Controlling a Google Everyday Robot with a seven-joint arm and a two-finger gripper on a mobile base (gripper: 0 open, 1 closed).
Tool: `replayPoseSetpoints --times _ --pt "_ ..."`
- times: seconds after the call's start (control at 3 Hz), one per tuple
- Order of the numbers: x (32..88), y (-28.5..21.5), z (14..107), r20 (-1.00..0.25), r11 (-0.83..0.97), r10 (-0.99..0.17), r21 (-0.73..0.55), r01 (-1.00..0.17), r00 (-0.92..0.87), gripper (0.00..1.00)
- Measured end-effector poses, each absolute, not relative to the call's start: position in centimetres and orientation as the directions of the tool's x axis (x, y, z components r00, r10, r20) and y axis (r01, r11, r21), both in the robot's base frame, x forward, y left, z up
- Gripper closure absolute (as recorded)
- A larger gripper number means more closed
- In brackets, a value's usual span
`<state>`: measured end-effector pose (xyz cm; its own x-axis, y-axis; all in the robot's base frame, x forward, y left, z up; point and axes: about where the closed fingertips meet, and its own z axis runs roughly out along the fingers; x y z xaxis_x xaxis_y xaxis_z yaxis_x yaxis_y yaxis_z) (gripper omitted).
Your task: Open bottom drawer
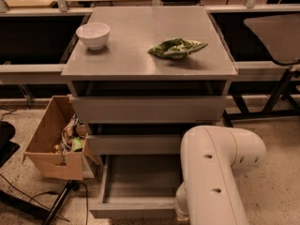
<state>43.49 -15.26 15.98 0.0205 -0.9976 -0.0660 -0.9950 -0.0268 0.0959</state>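
Observation:
A grey three-drawer cabinet [150, 60] stands in the middle of the camera view. Its bottom drawer [136, 205] is pulled out and its inside is empty. The top drawer [149, 108] and middle drawer [133, 143] are closed. My white arm [213, 172] reaches down at the lower right, by the bottom drawer's right front corner. The gripper itself is hidden behind the arm and the bottom edge of the view.
A white bowl [93, 34] and a green chip bag [176, 48] lie on the cabinet top. An open cardboard box [54, 146] with clutter stands on the floor at the left. Black cables [28, 193] lie at lower left. Table legs [276, 97] stand at right.

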Motion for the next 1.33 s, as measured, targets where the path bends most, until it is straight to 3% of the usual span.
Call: replayPoseSetpoints --times 0.33,1.33 --pt "44.3 -15.3 16.0 -0.066 -0.027 -0.998 0.096 -0.995 0.021 1.00" --pt "43.2 -15.9 16.2 -0.051 -0.017 -0.999 0.139 -0.990 0.010 1.00"
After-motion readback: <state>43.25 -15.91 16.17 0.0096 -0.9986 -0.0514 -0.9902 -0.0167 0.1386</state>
